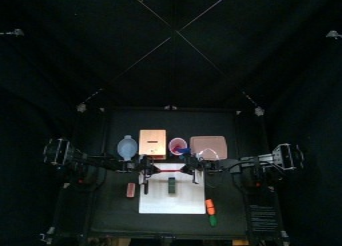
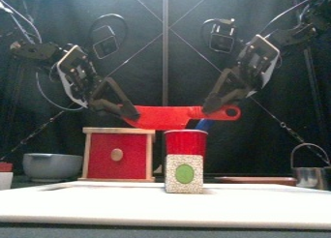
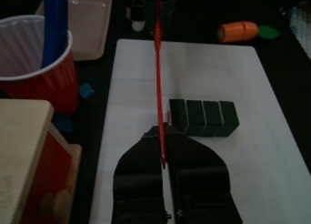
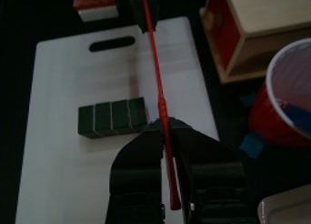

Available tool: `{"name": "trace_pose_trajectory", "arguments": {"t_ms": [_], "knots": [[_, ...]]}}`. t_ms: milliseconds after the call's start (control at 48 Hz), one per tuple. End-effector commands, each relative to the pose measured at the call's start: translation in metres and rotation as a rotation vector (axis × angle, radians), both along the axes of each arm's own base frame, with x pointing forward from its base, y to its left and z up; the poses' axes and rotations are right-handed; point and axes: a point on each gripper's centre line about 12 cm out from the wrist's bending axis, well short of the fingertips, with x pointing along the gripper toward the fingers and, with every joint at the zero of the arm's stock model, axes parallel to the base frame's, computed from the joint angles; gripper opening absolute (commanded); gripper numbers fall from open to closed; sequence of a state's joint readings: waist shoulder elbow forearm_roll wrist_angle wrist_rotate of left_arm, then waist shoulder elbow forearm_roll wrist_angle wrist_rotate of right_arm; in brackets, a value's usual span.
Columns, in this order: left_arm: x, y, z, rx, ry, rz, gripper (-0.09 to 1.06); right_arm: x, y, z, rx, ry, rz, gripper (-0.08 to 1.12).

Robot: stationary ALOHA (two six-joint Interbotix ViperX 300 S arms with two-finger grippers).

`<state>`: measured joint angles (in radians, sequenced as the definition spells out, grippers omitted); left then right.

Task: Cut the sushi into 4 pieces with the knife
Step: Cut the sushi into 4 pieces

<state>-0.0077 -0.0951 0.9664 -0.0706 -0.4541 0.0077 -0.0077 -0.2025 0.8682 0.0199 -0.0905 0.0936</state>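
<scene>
A red toy knife [image 2: 168, 114] hangs level above the table, held at both ends. My left gripper [image 2: 123, 108] is shut on its blade end. My right gripper [image 2: 214, 108] is shut near its handle. In both wrist views the knife [image 3: 158, 82] [image 4: 155, 64] shows as a thin red line running out from the shut jaws. The dark green sushi roll [image 3: 203, 117] [image 4: 115, 118] lies whole on the white cutting board [image 3: 243, 182] beside that line, below the knife. From the front the roll [image 2: 183, 173] shows its white end with a green centre.
Behind the board stand a red cup [image 2: 188, 143] holding a blue knife [image 3: 55, 18], a wooden box with red drawer [image 2: 119, 155] and a blue-grey bowl [image 2: 52, 165]. A pink tray [image 1: 209, 146] lies back right, a metal cutter [image 2: 308, 169] at the right. An orange toy [image 3: 239, 31] lies off the board.
</scene>
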Motion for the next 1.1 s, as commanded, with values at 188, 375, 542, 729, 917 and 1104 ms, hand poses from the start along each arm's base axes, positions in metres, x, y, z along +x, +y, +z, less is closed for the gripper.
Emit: {"name": "trace_pose_trajectory", "arguments": {"t_ms": [188, 375, 542, 729, 917, 1104], "knots": [[0.015, -0.019, 0.011, -0.022, -0.041, -0.038, 0.21, 0.011, 0.014, 0.003, 0.025, 0.034, 0.023, 0.07], [0.015, -0.022, -0.001, -0.033, -0.005, -0.034, 0.21, 0.013, 0.015, 0.005, 0.025, 0.051, 0.028, 0.07], [0.018, -0.024, -0.014, -0.030, 0.032, -0.037, 0.20, 0.014, 0.015, 0.006, 0.026, 0.074, 0.028, 0.07], [0.020, -0.027, -0.023, -0.031, 0.055, -0.045, 0.20, 0.013, 0.016, 0.005, 0.026, 0.103, 0.031, 0.07], [0.019, -0.030, -0.025, -0.041, 0.063, -0.040, 0.20, 0.012, 0.015, -0.001, 0.026, 0.126, 0.029, 0.07], [0.019, -0.030, -0.030, -0.043, 0.099, -0.041, 0.20, 0.015, 0.016, -0.008, 0.025, 0.154, 0.032, 0.07]]}}
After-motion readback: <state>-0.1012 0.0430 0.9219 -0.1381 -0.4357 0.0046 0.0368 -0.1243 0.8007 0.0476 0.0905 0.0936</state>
